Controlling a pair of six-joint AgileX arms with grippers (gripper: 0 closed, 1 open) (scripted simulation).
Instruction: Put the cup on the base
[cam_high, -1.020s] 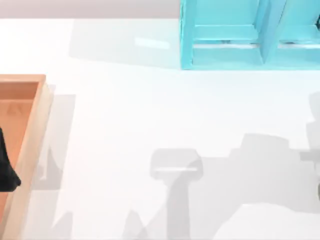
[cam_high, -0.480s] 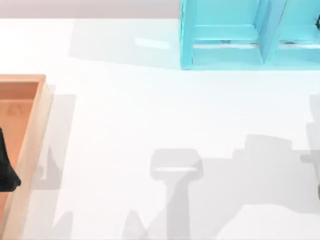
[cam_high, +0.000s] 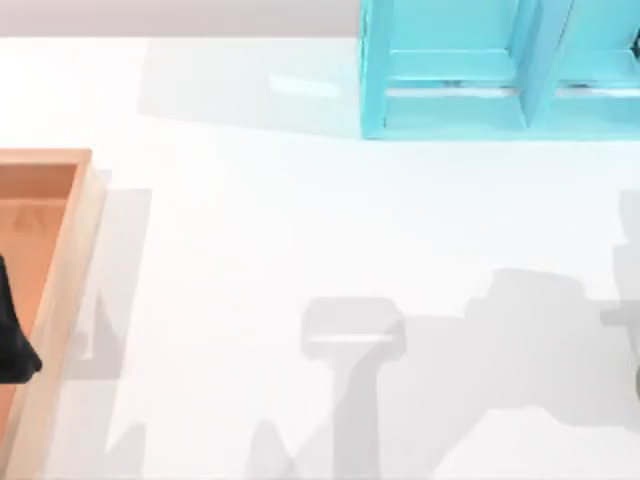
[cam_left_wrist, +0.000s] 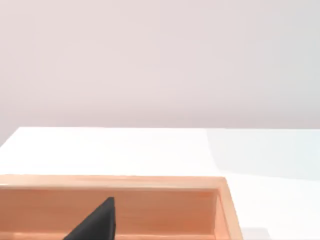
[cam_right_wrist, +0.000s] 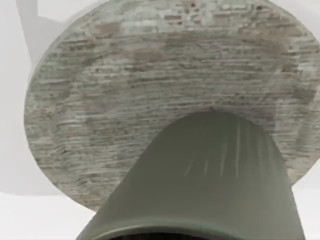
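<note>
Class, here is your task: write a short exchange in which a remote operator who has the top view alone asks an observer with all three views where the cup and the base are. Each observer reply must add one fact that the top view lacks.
Operator: I see a wooden tray at the left with the left gripper over it, and a turquoise shelf at the far side. Where is the cup?
Observer: The right wrist view has the olive-grey cup close up, its side towards the camera.
Operator: And the base?
Observer: A round, grey, wood-grained base lies on the white table right behind the cup. I cannot tell whether they touch.
</note>
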